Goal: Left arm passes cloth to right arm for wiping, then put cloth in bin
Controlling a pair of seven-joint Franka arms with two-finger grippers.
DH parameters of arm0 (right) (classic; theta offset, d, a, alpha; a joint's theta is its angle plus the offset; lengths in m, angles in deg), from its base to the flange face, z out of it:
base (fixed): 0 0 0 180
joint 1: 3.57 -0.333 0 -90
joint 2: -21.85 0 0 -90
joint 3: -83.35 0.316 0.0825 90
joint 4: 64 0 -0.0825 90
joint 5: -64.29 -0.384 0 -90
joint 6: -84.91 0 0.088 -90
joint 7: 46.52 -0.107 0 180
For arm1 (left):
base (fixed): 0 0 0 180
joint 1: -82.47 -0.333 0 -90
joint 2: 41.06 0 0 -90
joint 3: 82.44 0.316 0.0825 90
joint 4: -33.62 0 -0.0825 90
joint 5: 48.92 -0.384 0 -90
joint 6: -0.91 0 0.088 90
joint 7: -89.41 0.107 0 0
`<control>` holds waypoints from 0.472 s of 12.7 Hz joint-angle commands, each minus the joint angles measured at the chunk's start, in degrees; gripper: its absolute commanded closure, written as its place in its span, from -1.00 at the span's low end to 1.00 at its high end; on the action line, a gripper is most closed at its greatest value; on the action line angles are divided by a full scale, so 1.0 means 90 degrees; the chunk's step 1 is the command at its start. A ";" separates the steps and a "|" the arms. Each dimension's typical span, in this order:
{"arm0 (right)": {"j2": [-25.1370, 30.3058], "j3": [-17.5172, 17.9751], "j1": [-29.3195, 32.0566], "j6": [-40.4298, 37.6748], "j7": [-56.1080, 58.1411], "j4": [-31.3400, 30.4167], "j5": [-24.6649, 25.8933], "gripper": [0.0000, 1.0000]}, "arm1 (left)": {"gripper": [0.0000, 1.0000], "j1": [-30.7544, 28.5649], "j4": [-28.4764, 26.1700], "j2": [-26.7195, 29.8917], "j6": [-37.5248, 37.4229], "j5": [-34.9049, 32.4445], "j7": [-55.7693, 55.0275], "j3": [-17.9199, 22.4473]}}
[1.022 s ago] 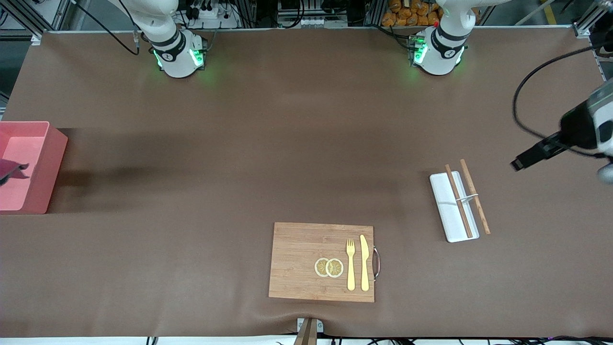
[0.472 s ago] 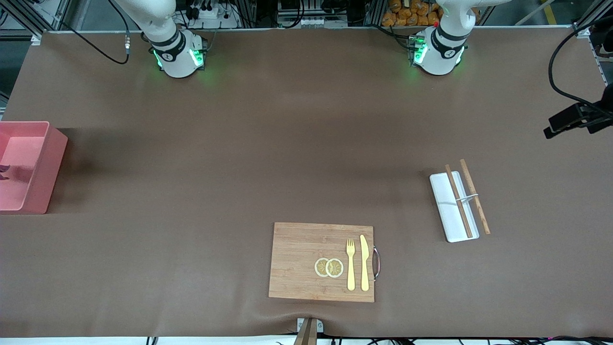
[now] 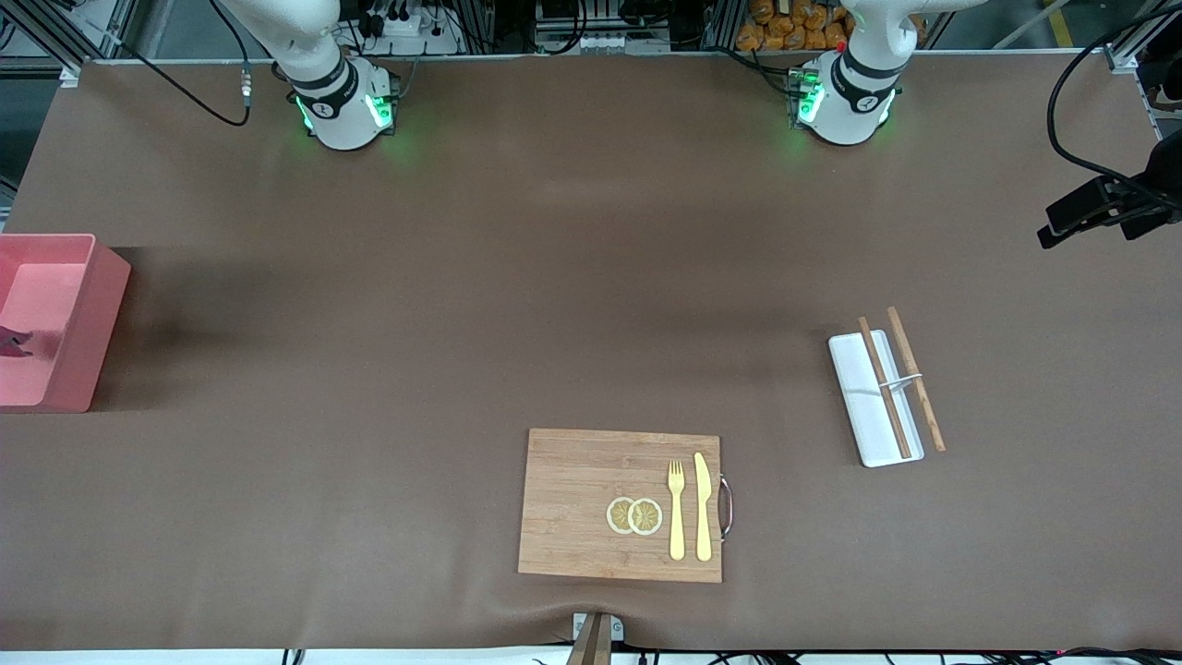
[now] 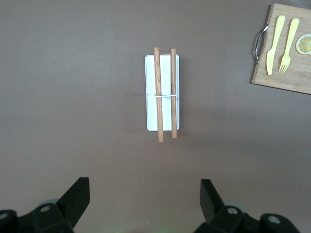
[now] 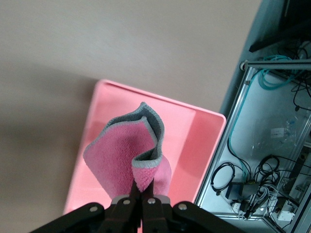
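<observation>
1. No brand, label or writing is readable.
2. The right gripper (image 5: 141,200) hangs over the bin (image 5: 204,145) at the right arm's end of the tabletop (image 3: 462,277), its fingers clamped on the cloth (image 5: 126,160).
3. The left gripper (image 4: 146,204) waits above the white tray (image 4: 163,92), its 2 fingers (image 4: 77,196) apart and empty.

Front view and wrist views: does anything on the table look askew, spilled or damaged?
One small oddity: the two chopsticks on the white tray poke slightly past its short ends. The fork, knife and slices sit neatly on the wooden board. No spills or damage.
</observation>
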 commanded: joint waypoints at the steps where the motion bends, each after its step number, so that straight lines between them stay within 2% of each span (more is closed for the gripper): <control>1: 0.0486 -0.0031 -0.0780 -0.0762 -0.0632 -0.0092 0.0009 1.00 | -1.00 -0.0017 -0.0156 0.0042 0.0143 -0.0085 0.0084 -0.0042; 4: 0.0438 -0.0041 -0.1465 -0.1174 -0.1443 -0.0101 0.0145 1.00 | -1.00 -0.0017 -0.0196 0.0130 -0.0108 -0.0055 0.0065 -0.0042; 6: 0.0224 -0.0031 -0.1603 -0.1283 -0.1786 -0.0218 0.0185 1.00 | -1.00 -0.0037 -0.0176 0.0121 -0.0110 -0.0055 0.0084 -0.0042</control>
